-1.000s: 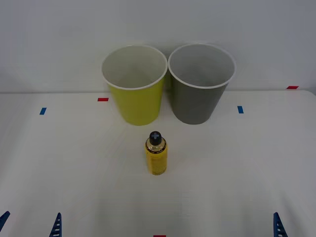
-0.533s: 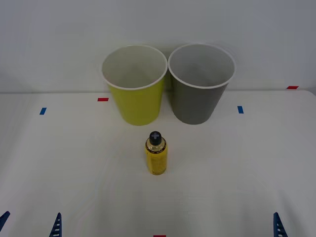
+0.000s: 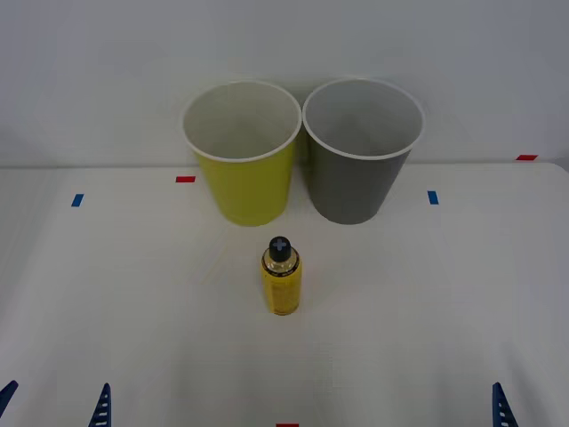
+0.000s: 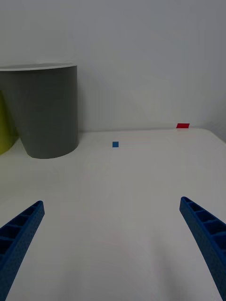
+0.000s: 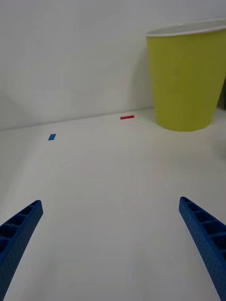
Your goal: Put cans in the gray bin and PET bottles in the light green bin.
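Observation:
A small PET bottle (image 3: 281,279) with a yellow label and black cap stands upright in the middle of the table. Behind it stand the light green bin (image 3: 243,153) on the left and the gray bin (image 3: 362,151) on the right, side by side against the wall. My left gripper (image 3: 55,402) sits open at the near left edge, its blue fingers (image 5: 205,237) spread wide with the light green bin (image 5: 186,77) ahead. My right gripper (image 4: 113,244) is open at the near right, a fingertip (image 3: 500,405) showing, the gray bin (image 4: 43,110) ahead of it. Both hold nothing.
Small blue (image 3: 77,200) and red (image 3: 185,179) tape marks dot the white table (image 3: 427,302). A pale wall rises right behind the bins. Open tabletop lies between the grippers and the bottle.

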You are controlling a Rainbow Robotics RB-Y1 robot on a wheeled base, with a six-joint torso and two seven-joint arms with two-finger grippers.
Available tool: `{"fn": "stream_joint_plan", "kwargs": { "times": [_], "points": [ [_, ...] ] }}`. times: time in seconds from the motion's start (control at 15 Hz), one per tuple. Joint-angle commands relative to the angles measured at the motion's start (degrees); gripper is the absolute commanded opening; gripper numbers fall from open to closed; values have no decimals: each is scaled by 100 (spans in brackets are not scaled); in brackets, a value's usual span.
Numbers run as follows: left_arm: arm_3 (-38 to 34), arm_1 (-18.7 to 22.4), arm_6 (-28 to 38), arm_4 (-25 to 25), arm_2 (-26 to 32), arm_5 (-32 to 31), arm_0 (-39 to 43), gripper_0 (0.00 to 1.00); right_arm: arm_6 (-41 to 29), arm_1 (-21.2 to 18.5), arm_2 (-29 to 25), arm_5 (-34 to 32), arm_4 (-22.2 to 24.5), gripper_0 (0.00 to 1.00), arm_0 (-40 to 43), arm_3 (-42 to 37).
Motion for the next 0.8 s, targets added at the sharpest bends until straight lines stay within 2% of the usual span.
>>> {"fn": "stream_joint_plan", "kwargs": {
  "times": [0.07, 0.4, 0.53, 0.8],
  "points": [
    [0, 0, 0, 0, 0, 0, 0, 100, 0, 0, 0, 0, 0, 100, 0, 0],
    [0, 0, 0, 0, 0, 0, 0, 100, 0, 0, 0, 0, 0, 100, 0, 0],
    [308, 167, 0, -9, -9, -44, -246, 100, 0, 0, 0, 0, 0, 100, 0, 0],
    [800, 1362, 18, 35, -220, -369, -1169, 100, 0, 0, 0, 0, 0, 100, 0, 0]
  ]
}}
